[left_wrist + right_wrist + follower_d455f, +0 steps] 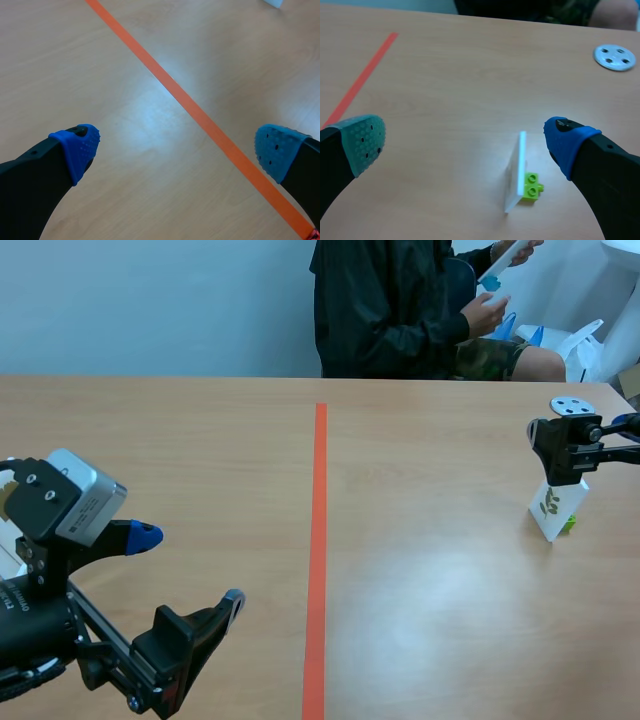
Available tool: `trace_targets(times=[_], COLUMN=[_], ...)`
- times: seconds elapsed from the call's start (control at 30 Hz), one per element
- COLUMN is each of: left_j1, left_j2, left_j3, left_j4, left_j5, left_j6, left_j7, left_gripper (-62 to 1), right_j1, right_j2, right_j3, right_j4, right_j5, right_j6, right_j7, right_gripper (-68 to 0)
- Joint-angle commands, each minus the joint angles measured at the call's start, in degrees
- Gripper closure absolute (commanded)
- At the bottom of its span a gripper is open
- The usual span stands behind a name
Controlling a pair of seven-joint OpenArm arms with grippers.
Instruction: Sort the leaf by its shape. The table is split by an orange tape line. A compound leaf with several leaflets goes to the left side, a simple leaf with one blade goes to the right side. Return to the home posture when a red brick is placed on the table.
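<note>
Leaf card: I see the white card (pixel 552 508) upright against a green brick (pixel 532 186), well right of the tape line (pixel 318 540); its green print is too small to read.
Right gripper (pixel 465 142): fingers spread above the card, gripping nothing.
Left gripper (pixel 176 149): fingers spread, holding nothing, near the tape line's left.
Edges: grey disc (pixel 572 406) beyond the card.

a white leaf card (pixel 556 508) stands upright on a green brick (pixel 532 186), right of the orange tape line (pixel 317 560).
</note>
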Motion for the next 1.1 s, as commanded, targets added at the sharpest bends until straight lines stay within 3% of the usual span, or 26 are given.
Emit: trace_targets(times=[0.0, 0.27, 0.5, 0.8, 1.07], left_j1=[0.15, 0.13, 0.13, 0.13, -0.2], left_j2=[0.13, 0.13, 0.15, 0.15, 0.15], left_j3=[-0.31, -0.28, -0.28, -0.28, -0.28], left_j4=[1.55, 1.55, 1.55, 1.55, 1.55], left_j5=[-0.76, -0.76, -0.81, -2.36, -3.69], left_j6=[-0.11, -0.11, -0.11, -0.11, -0.11], left_j7=[-1.05, -1.9, -1.9, -1.92, -1.9], left_gripper=[-62.3, -62.3, -62.3, -62.3, -62.3], right_j1=[-0.74, -10.32, -17.0, -23.17, -24.11], right_j2=[0.94, 0.57, -1.51, -5.33, -6.23], right_j3=[0.76, 0.74, 0.59, -0.48, -6.23], right_j4=[3.26, 17.29, 24.24, 28.2, 28.22], right_j5=[1.51, 3.5, 6.47, 8.76, 8.74], right_j6=[0.63, 2.14, 3.98, 6.49, 8.28], right_j7=[-0.52, -4.5, -7.32, -9.42, -7.93], right_gripper=[-67.9, -67.9, -67.9, -67.9, -67.9])
